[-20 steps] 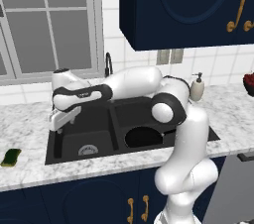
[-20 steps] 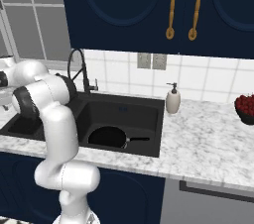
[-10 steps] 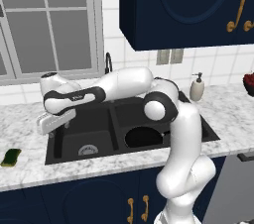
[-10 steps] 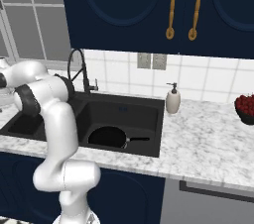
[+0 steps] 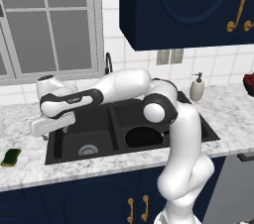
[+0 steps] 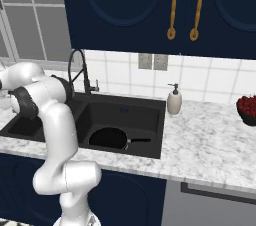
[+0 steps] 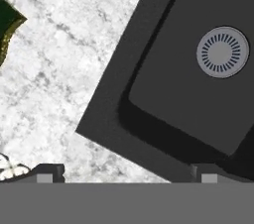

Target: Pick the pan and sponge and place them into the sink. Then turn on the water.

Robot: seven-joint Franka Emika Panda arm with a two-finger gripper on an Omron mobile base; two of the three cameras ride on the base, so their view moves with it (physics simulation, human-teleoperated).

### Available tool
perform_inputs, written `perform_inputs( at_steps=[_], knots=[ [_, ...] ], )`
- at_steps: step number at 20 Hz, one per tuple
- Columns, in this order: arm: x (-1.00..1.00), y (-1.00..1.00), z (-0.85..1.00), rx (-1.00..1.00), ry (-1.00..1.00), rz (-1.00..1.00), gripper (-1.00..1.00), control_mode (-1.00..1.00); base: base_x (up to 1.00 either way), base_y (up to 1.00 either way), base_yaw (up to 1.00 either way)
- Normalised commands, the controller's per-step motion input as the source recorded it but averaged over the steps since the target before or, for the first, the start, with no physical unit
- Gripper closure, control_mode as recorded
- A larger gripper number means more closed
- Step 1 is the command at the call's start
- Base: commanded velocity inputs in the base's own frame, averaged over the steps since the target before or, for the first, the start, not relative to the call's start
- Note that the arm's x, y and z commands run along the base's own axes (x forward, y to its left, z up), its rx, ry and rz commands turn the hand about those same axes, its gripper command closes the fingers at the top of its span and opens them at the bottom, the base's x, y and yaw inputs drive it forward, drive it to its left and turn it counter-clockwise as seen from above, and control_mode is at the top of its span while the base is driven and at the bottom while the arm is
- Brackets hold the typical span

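Two basins in sink (image 5: 104, 141): pan (image 6: 111, 138) in right one. Sponge (image 5: 10, 157) on bench (image 5: 30, 171), left. Pincer (image 7: 124, 173) spread wide, empty, above sink's left edge. No readable writing.

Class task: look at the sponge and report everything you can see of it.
The sponge is a small green block with a yellowish layer at its edge. It lies flat on the marble counter, left of the sink and apart from it. Nothing touches it but the counter. In the hand view one corner shows at the left edge.
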Motion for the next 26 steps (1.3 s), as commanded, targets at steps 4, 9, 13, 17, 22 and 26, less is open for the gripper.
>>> perform_inputs(
  at_steps=[4,9,13,17,22,26],
  knots=[
    [-0.06,0.27,-0.01,0.01,0.0,-0.37,-1.0,-1.0,0.0,0.0,0.0],
    [0.01,0.39,-0.01,0.0,0.0,-0.36,-1.0,-1.0,0.0,0.0,0.0],
    [0.01,0.47,0.0,0.0,0.0,-0.18,-1.0,-1.0,0.0,0.0,0.0],
    [0.0,0.24,-0.02,-0.03,0.0,-0.01,-1.0,-1.0,0.0,0.0,0.0],
    [0.0,0.28,-0.09,-0.04,0.0,0.0,-1.0,-1.0,0.0,0.0,0.0],
    [0.0,0.3,-0.17,0.0,-0.01,0.0,-1.0,-1.0,0.0,0.0,0.0]
  ],
)
